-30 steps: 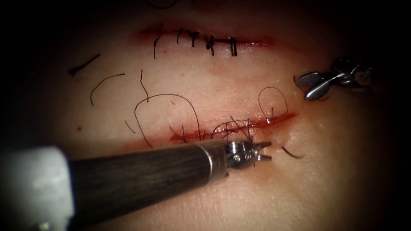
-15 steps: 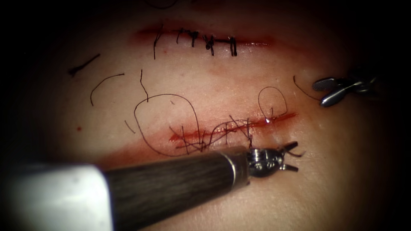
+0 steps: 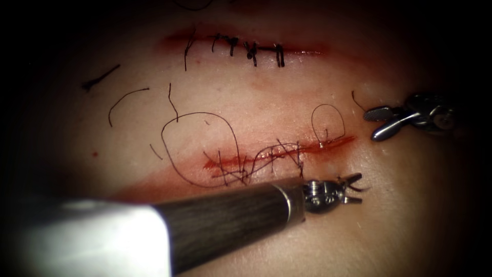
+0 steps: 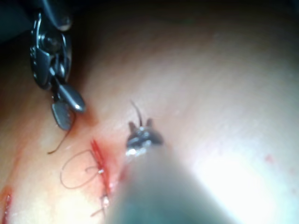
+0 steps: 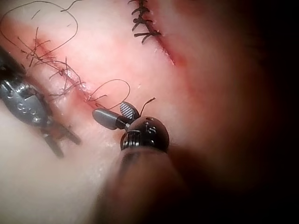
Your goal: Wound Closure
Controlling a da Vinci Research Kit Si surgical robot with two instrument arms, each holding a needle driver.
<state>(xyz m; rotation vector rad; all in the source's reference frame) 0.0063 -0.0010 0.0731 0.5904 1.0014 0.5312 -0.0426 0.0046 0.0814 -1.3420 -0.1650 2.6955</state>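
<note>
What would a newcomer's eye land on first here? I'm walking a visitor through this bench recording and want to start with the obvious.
First, the left tool, its dark shaft crossing from lower left, with open jaws just below the right part of the lower cut, at a short dark thread piece. Next, the loose thread looping over that partly stitched cut on the tissue. Then the right tool, jaws open, off the cut's right end.

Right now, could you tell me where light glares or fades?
Endoscope view: light pools on the tissue around the cut, its edges dark, left tool shaft glaring white. Left wrist view: glare on tissue. Right wrist view: right tool's shaft in shadow. Both jaws open, holding nothing; needle not identifiable.
</note>
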